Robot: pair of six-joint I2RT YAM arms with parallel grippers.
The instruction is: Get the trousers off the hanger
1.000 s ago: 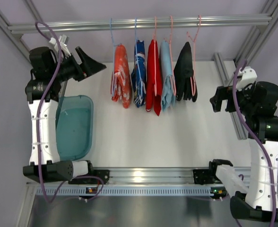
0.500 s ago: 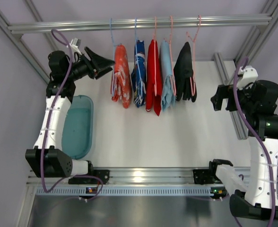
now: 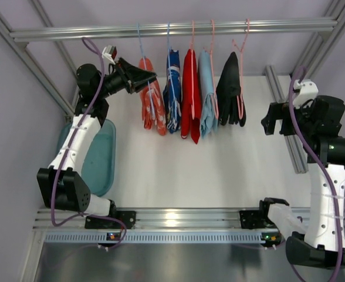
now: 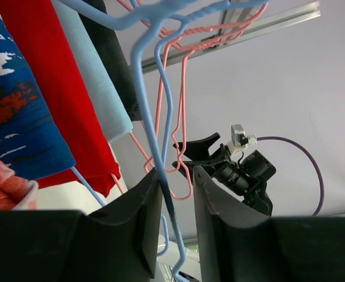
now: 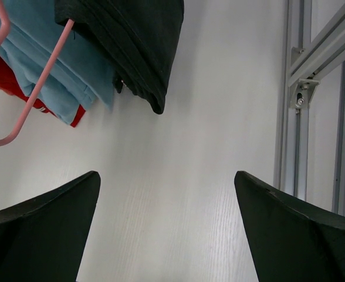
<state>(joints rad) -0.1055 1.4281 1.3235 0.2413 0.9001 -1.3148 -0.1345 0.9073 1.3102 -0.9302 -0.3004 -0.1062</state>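
Left gripper (image 4: 177, 170): raised at the far left by the rail, jaws narrow but not closed, with the hanger (image 4: 142, 88) wire running between them against one finger.
Right gripper (image 5: 165, 174): jaws wide apart with nothing between them, held above the table's right side, well apart from the clothes.
Trousers (image 3: 152, 108): leftmost garment in the row, hanging on the hanger just beside the left gripper.
Rail (image 3: 219, 26): a metal bar across the far side, carrying five hangers.
Other garments: blue-and-white (image 3: 172, 82), red (image 3: 189, 94), light-blue (image 3: 206, 94) and black (image 3: 230, 94), left to right.
Table (image 3: 219, 170): white, with a faint wood grain.
Tray (image 3: 99, 158): teal, on the table's left edge, partly under the left arm.
Room: pale lilac walls, with aluminium framing along the right and near edges.
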